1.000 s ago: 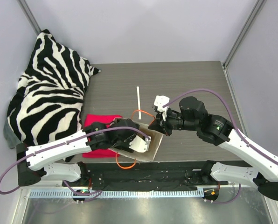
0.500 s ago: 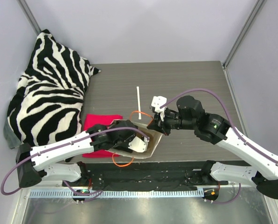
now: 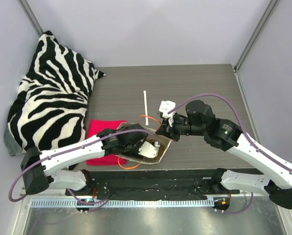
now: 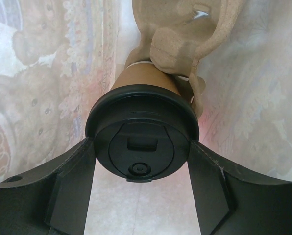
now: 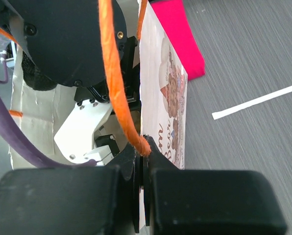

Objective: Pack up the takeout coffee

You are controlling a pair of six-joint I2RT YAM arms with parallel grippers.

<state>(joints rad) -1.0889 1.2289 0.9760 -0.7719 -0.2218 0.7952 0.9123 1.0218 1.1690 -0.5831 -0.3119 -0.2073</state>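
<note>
**Kid:** Where is the coffee cup sitting?

**Me:** The coffee cup is sitting inside the paper bag. The bag is resting by the 6 o'clock edge of the table. My left gripper is reaching into the bag's mouth. It is squeezing the cup by its black lid, with one finger touching at 9 o'clock and one at 3 o'clock.

**Kid:** What is that tan lumpy thing?

**Me:** That is the carrier. It is showing at 12 o'clock from the lid, and a piece of it is lying across the cup's brown side.

**Kid:** What is your other hand doing?

**Me:** My right gripper is pinching the bag's edge tight, right where an orange handle is meeting it. Seen from above, it is holding the bag near its 1 o'clock corner.

**Kid:** What else is lying around?

**Me:** A pink cloth is lying just beside the bag at 9 o'clock. A white strip is lying at 12 o'clock, apart from the bag. A zebra pillow is sitting at 10 o'clock.
</note>
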